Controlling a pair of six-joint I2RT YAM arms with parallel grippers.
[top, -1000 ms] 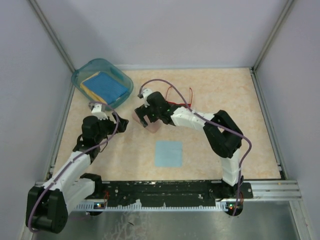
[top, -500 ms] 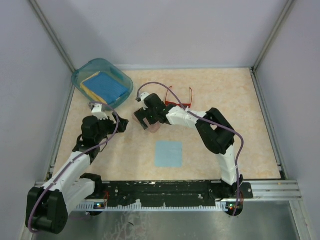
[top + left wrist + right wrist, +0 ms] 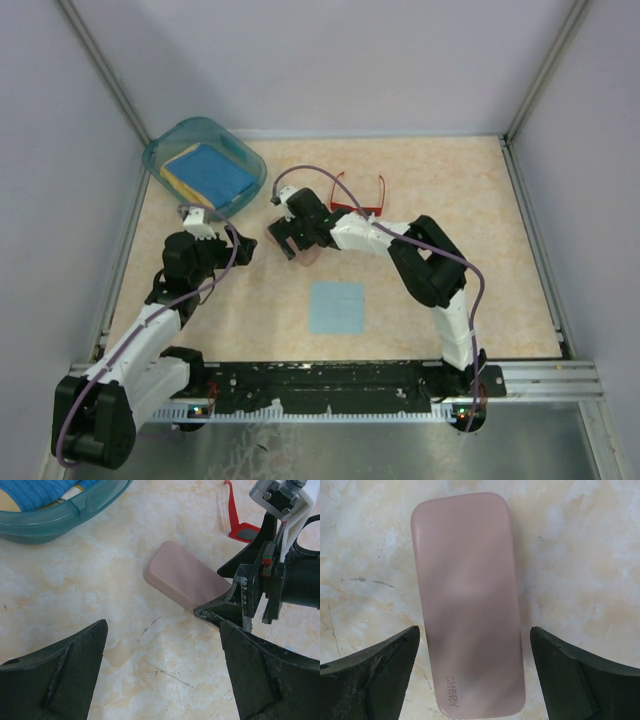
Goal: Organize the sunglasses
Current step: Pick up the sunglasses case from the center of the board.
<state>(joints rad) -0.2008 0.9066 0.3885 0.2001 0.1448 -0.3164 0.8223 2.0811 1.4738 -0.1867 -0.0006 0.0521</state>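
Right end effector [image 3: 475, 677] spread over case [image 3: 467, 595]. Left end effector [image 3: 162, 672] spread, near it. Sunglasses [image 3: 357, 206] toward counter's [image 3: 500, 250] far edge.

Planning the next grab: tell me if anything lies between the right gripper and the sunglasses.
Nothing visible does. The right gripper sits open over the pink case, and the sunglasses lie just beyond its wrist on bare tabletop, apart from the case.

Your right arm [image 3: 380, 237] has drawn its elbow inward, uncovering the sunglasses [image 3: 357, 204]; its end effector [image 3: 291, 240] has lowered slightly.
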